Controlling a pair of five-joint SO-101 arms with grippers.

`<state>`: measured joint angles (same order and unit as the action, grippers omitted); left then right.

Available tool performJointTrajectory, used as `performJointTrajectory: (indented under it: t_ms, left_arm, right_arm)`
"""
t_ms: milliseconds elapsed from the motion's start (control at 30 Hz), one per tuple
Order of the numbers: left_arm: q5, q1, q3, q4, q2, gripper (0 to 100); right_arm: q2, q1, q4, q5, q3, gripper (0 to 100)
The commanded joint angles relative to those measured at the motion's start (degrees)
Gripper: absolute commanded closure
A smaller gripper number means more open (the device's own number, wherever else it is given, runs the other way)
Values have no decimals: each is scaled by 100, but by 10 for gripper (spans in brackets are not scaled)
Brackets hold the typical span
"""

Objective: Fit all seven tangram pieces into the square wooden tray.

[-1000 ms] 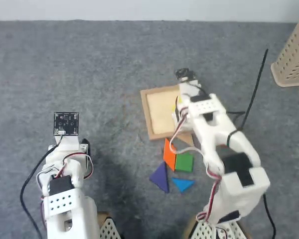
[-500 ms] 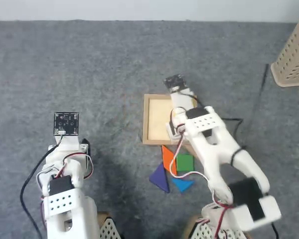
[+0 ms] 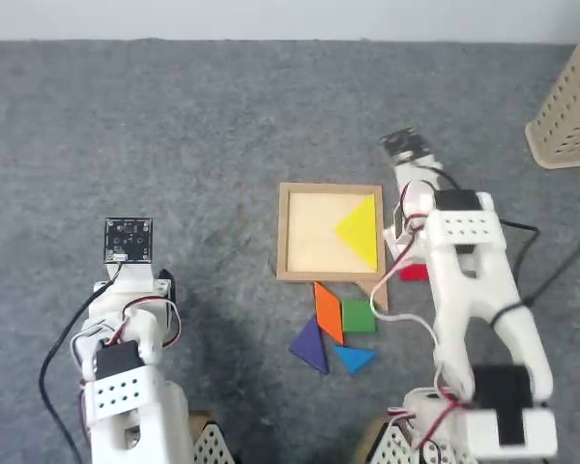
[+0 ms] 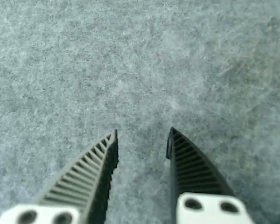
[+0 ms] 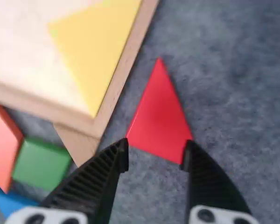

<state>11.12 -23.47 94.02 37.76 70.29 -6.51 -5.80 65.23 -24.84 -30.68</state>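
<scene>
The square wooden tray [image 3: 282, 232] lies mid-table with a yellow triangle [image 3: 362, 230] in its right half. Beside its right edge, a red triangle [image 3: 414, 272] lies on the carpet, partly under the right arm. In the right wrist view my right gripper [image 5: 156, 144] stands open, its fingertips on either side of the red triangle [image 5: 159, 119], beside the tray rim [image 5: 126, 70]. Orange [image 3: 328, 311], green [image 3: 358, 316], purple [image 3: 310, 344], blue [image 3: 354, 358] and plain wooden [image 3: 377, 293] pieces lie in front of the tray. My left gripper [image 4: 143, 132] is open over bare carpet.
A beige perforated container [image 3: 570, 106] stands at the far right corner. A black cable [image 3: 561, 273] trails right of the right arm. The left arm [image 3: 126, 319] stands at the front left, well apart from the pieces, with grey carpet all round.
The right arm swung right off the tray, uncovering the yellow triangle inside. The tray went from tilted to square and shifted slightly toward the front. The left arm stayed still.
</scene>
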Motion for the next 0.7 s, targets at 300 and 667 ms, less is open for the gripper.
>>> performJointTrajectory:
  t_ms: [300, 667]
  left_arm:
    - [35, -35, -22, -149, 114, 832]
    - [35, -35, -22, -149, 114, 832]
  right_arm:
    - [1209, 127, 154, -1591, 905, 709]
    - [2009, 189, 136, -1829, 923, 701]
